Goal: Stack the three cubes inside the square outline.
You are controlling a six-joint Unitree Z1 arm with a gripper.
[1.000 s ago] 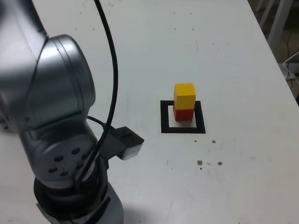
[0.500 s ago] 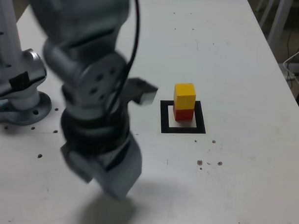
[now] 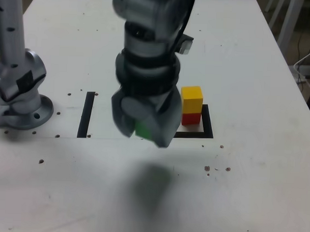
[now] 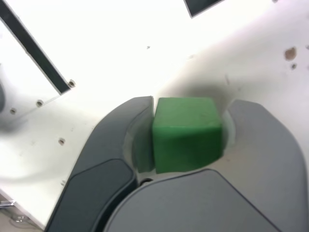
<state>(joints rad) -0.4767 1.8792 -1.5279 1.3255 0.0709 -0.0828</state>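
My gripper [image 3: 143, 127] hangs in the air above the white table, shut on the green cube [image 3: 143, 129], whose face peeks out between the grey jaws. The wrist view shows the same green cube [image 4: 187, 133] clamped in the gripper [image 4: 188, 116], well above the table. The yellow cube [image 3: 191, 99] rests on the red cube [image 3: 190, 118], and both stand inside the square outline [image 3: 207, 129]. In the exterior view the gripper is just to the left of that stack, and it hides the outline's left side.
The arm's base [image 3: 20, 98] stands at the exterior view's left, with a straight black strip [image 3: 86, 114] beside it. Small dark specks [image 3: 216, 169] dot the table's front part. The table's right edge [image 3: 294, 80] lies beyond the stack.
The arm has swung from the exterior view's left toward the stack, carrying the green cube, which now shows between the jaws. The yellow and red cubes have not moved.
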